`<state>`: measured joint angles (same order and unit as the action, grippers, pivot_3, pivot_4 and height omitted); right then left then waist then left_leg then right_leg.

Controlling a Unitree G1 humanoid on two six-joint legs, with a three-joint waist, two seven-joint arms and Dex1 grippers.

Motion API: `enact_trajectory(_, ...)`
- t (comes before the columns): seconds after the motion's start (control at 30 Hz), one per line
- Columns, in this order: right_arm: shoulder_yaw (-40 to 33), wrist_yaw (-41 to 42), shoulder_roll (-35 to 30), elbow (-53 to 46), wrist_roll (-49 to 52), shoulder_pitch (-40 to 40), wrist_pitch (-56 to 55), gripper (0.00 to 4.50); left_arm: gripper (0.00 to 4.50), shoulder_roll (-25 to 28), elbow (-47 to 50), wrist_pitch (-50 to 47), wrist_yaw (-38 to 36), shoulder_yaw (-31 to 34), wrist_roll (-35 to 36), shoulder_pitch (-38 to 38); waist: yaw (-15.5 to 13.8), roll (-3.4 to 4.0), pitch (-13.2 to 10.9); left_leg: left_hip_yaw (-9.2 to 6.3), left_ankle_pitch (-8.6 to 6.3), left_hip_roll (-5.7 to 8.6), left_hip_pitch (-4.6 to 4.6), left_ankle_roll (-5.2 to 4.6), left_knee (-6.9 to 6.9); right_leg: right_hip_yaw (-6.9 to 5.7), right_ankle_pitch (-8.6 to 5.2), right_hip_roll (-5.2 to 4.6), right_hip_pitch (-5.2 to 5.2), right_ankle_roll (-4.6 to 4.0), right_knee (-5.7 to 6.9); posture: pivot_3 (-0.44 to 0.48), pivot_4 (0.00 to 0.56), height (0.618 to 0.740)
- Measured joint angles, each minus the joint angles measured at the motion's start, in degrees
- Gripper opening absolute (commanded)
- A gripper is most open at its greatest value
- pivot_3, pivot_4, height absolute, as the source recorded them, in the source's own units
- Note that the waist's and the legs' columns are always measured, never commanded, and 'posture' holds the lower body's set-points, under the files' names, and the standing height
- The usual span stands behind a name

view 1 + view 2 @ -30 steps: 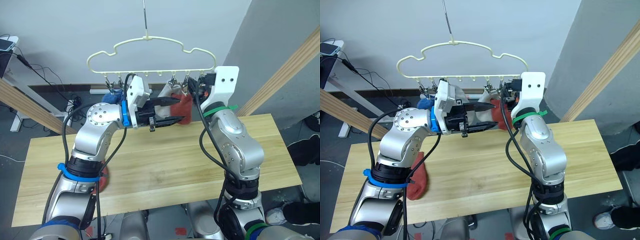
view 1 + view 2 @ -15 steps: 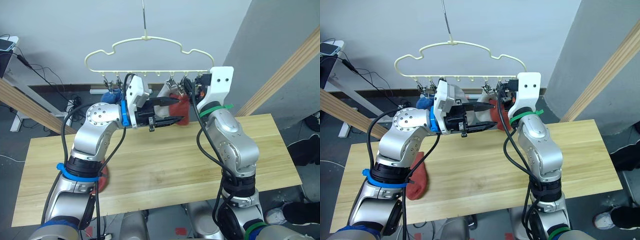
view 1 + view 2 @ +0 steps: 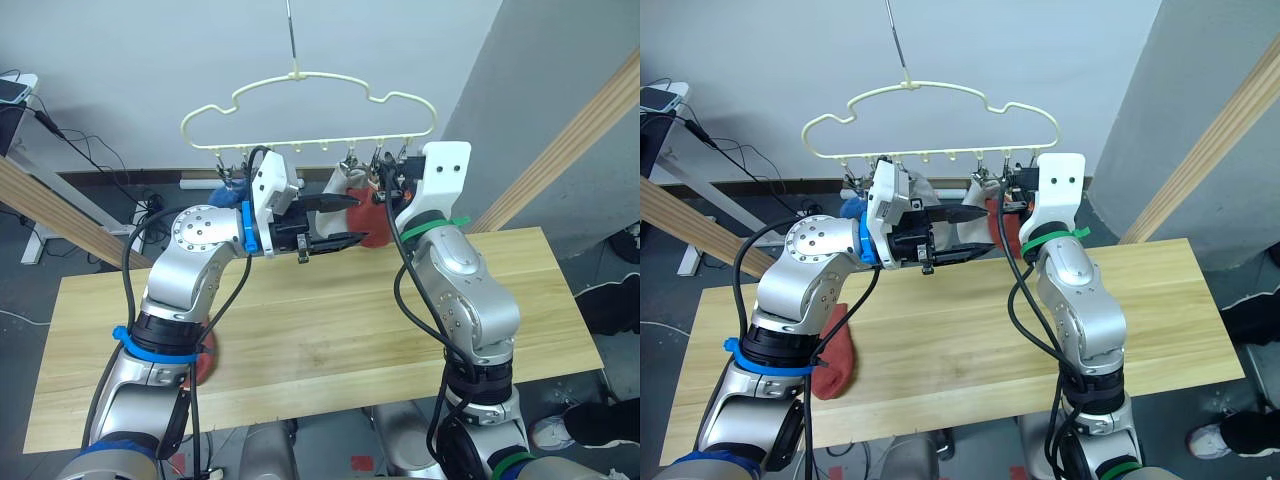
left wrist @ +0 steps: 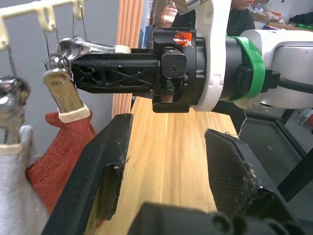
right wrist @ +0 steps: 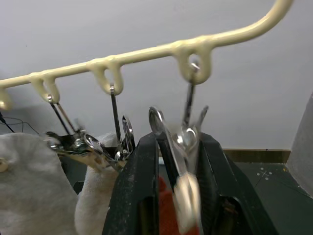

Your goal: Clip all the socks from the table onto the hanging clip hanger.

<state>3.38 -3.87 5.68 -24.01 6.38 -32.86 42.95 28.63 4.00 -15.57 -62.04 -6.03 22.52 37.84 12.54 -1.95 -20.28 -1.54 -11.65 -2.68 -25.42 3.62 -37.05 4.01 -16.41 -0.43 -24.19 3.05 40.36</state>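
Table (image 3: 330, 330) is same as before, with one rust-red sock (image 3: 837, 352) left at its near-left edge. Clip hanger (image 3: 300, 95) has swung right versus half a second ago, so the row of clips shifted with it. Right gripper (image 5: 173, 196) followed it and is pinched around the end clip (image 5: 182, 161), apparently squeezing it. Left gripper (image 3: 335, 222) stayed put, jaws part open, empty. Clipped rust-red sock (image 4: 61, 147) hangs just beside; grey socks (image 5: 29, 171) hang left of it, a blue sock (image 3: 228, 190) far left.
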Motion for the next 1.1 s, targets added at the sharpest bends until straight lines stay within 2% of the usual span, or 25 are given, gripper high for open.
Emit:
enact_trajectory(0.7, 0.0, 0.4, -0.1, 0.0, -0.6, -0.2, -2.2, 0.94, 2.66, 0.0, -0.1, 0.1, 0.0, 0.0, 0.0, 0.1, 0.0, -0.01, 0.0, 0.00, 0.03, 0.01, 0.02, 0.00, 0.00, 0.00, 0.00, 0.00, 0.00, 0.00, 0.06, -0.325, 0.290, 0.732)
enact_trajectory(0.8, 0.0, 0.5, -0.1, 0.0, -0.6, -0.2, -2.6, 1.51, 2.66, 0.0, -0.1, 0.2, -0.1, 0.0, 0.0, 0.1, 0.0, -0.01, 0.0, 0.00, 0.03, 0.01, 0.03, -0.01, 0.00, 0.00, 0.00, 0.00, 0.00, 0.00, 0.07, -0.325, 0.290, 0.732)
enact_trajectory(0.87, 0.0, 0.5, -0.2, 0.1, -0.6, -0.2, -2.6, 2.12, 2.66, 0.0, -0.1, 0.2, -0.1, 0.0, 0.0, 0.1, 0.0, -0.01, 0.0, 0.00, 0.04, 0.01, 0.03, -0.01, 0.00, 0.00, 0.00, 0.00, 0.00, 0.00, 0.08, -0.325, 0.291, 0.732)
enact_trajectory(1.1, 0.1, 0.5, -0.5, 0.1, -0.7, -0.2, -2.6, 2.12, 2.66, 0.0, -0.1, 0.3, -0.1, 0.0, 0.0, 0.1, 0.0, -0.01, 0.0, 0.00, 0.04, 0.01, 0.04, -0.01, 0.00, 0.00, 0.00, 0.00, 0.00, 0.00, 0.09, -0.325, 0.291, 0.732)
